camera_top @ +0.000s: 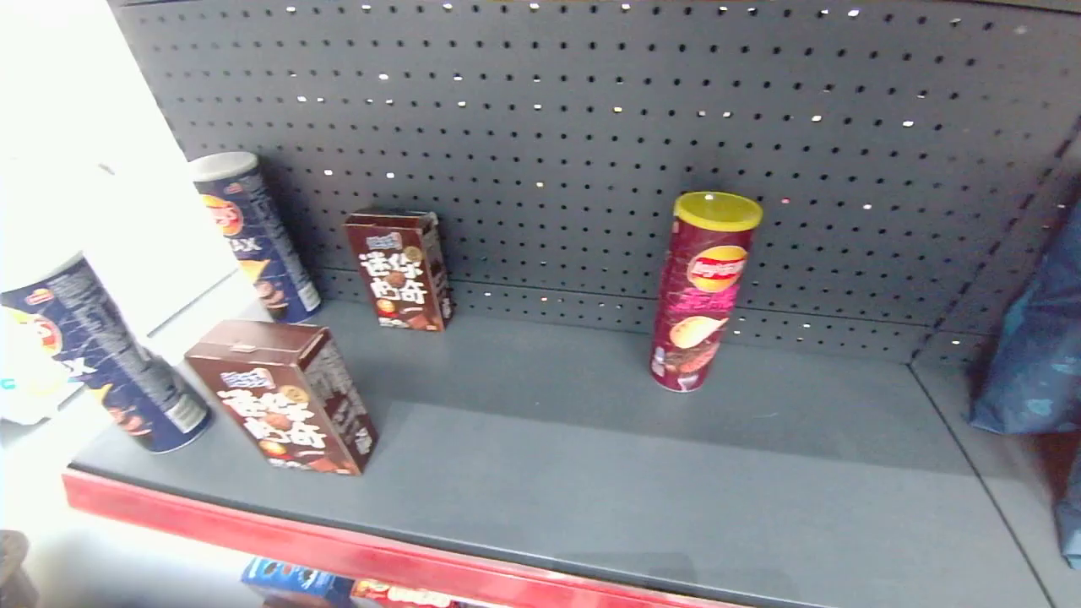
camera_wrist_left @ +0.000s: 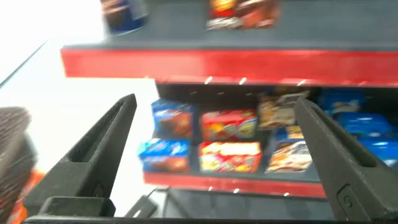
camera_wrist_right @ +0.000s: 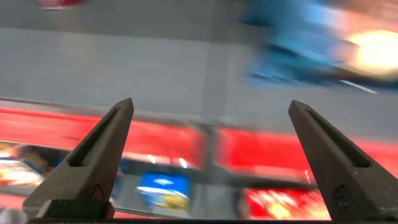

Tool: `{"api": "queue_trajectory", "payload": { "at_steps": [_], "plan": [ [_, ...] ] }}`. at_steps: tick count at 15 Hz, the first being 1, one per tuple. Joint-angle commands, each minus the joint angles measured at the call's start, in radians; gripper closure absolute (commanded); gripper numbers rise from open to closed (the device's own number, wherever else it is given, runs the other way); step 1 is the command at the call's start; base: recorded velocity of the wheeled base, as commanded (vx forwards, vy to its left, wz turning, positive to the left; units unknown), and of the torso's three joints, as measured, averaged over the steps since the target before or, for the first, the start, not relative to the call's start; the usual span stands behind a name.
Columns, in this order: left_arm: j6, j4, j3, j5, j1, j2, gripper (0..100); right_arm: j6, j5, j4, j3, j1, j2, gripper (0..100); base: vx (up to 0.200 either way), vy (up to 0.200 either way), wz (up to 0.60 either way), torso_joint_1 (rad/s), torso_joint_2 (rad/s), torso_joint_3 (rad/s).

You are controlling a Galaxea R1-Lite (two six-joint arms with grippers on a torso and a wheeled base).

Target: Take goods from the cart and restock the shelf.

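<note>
On the dark grey shelf (camera_top: 591, 473) stand a maroon chip can with a yellow lid (camera_top: 703, 291), two brown cookie boxes (camera_top: 287, 397) (camera_top: 404, 268) and two navy chip cans (camera_top: 253, 236) (camera_top: 101, 359). My left gripper (camera_wrist_left: 214, 155) is open and holds nothing; it hangs below the shelf's red front edge (camera_wrist_left: 230, 62), facing the lower shelf's snack packs (camera_wrist_left: 230, 140). My right gripper (camera_wrist_right: 208, 155) is open and bare as well, in front of the red shelf edge (camera_wrist_right: 161, 140).
A perforated back panel (camera_top: 591, 127) closes the shelf behind. Blue bags (camera_top: 1034, 338) lie at the shelf's right end. The shelf's middle and front right have free room. A dark basket-like thing (camera_wrist_left: 12, 143) sits low in the left wrist view.
</note>
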Motion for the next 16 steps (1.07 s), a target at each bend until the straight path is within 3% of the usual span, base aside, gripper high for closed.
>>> {"api": "queue_trajectory", "payload": {
  "at_steps": [1, 12, 15, 16],
  "plan": [
    [0.0, 0.0, 0.0, 0.0, 0.001, 0.0, 0, 0.0, -0.001, 0.0, 0.0, 0.0, 0.002, 0, 0.0, 0.0, 0.6, 0.002, 0.0, 0.007],
    [0.006, 0.0, 0.0, -0.002, 0.001, 0.002, 0, 0.001, -0.001, 0.0, 0.0, 0.0, 0.002, 0, 0.0, 0.0, 0.6, 0.001, 0.0, 0.001],
    [0.003, 0.0, 0.0, -0.002, 0.001, 0.002, 0, 0.001, -0.001, 0.0, 0.0, 0.0, 0.002, 0, 0.0, 0.0, 0.0, 0.0, 0.0, 0.0],
    [0.016, 0.0, 0.0, -0.006, 0.001, 0.002, 0, 0.001, -0.001, 0.0, 0.0, 0.0, 0.0, 0, 0.0, 0.0, 0.0, 0.0, 0.0, 0.0]
  ]
}}
